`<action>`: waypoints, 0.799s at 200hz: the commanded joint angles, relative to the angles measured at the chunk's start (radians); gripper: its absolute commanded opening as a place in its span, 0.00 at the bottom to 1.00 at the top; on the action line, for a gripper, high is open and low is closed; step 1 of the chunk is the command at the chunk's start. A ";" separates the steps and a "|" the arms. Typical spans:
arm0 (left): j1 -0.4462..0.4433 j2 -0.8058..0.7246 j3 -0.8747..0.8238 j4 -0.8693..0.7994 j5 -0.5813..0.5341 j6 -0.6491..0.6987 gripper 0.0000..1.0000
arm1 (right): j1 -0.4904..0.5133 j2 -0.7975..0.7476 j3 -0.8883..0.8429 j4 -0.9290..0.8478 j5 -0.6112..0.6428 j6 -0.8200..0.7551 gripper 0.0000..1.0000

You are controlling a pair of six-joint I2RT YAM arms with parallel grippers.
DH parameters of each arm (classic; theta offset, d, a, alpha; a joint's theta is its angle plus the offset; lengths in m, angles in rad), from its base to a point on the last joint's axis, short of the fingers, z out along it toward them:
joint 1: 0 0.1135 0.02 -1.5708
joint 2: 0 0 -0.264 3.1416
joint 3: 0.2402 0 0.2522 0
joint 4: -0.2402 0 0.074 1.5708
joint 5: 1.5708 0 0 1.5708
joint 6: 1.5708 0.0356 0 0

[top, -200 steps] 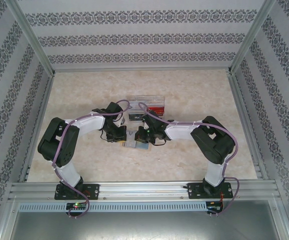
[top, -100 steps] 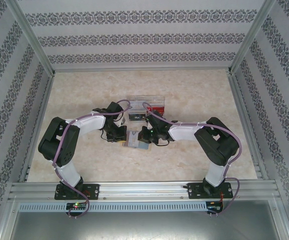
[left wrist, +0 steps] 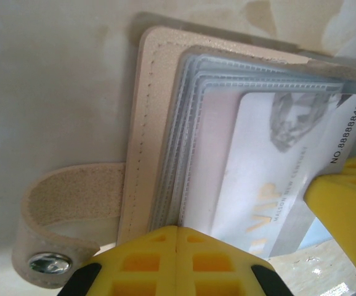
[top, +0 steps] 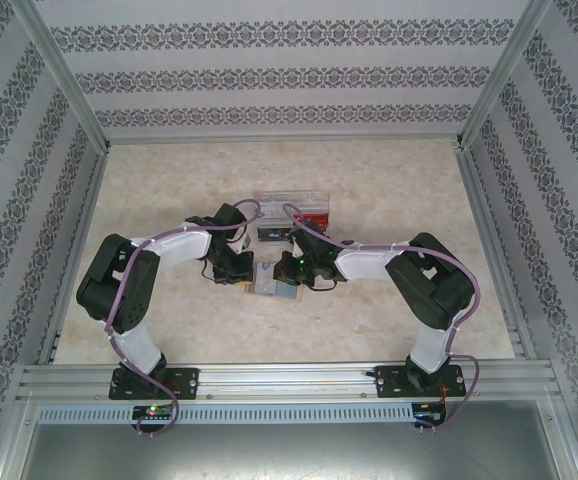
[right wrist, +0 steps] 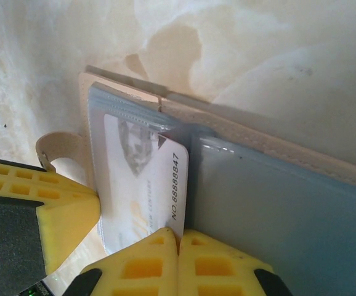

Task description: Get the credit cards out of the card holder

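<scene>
Left gripper point(left wrist: 177, 239): fingers brought fully together, with the edge of the clear sleeve stack point(left wrist: 187, 129) running into the seam between them, so the pinch is on the sleeves of the card holder point(left wrist: 148, 117). Right gripper point(right wrist: 178, 242): fingers likewise together, clamped on the long edge of the credit card point(right wrist: 142, 179) near its number. In the left wrist view one yellow finger of the right gripper overlaps the same card. Card holder: lies open and flat on the marbled table point(top: 389, 180), at the centre, between the two wrists. Its outer cover is tan with a stitched border. A tan strap point(left wrist: 67, 194) curls out from one side and ends in a metal snap stud point(left wrist: 50, 264). The inner panel point(right wrist: 276, 209) is grey-blue. Credit card: pale, with gold "VIP" lettering and a printed number along one long edge. It is partly drawn out of its sleeve, the numbered edge lying clear of the sleeve edge. Just beyond the holder stands a clear tray point(top: 287, 197) with a red card point(top: 315, 216) in it.
</scene>
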State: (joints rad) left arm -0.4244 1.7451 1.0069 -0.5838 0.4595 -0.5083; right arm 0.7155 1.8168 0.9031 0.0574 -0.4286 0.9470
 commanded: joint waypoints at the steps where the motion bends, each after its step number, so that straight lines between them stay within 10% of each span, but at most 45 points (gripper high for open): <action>1: 0.002 0.050 -0.010 -0.065 -0.101 -0.007 0.00 | -0.011 -0.004 -0.016 -0.024 0.015 -0.011 0.02; 160: 0.009 0.015 0.027 -0.085 -0.080 0.015 0.00 | -0.113 -0.304 -0.152 -0.156 0.038 -0.169 0.00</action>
State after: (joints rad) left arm -0.4240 1.7535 1.0279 -0.6132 0.4503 -0.5079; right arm 0.6235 1.5806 0.7513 0.0010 -0.4305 0.8616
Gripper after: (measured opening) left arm 0.055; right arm 0.064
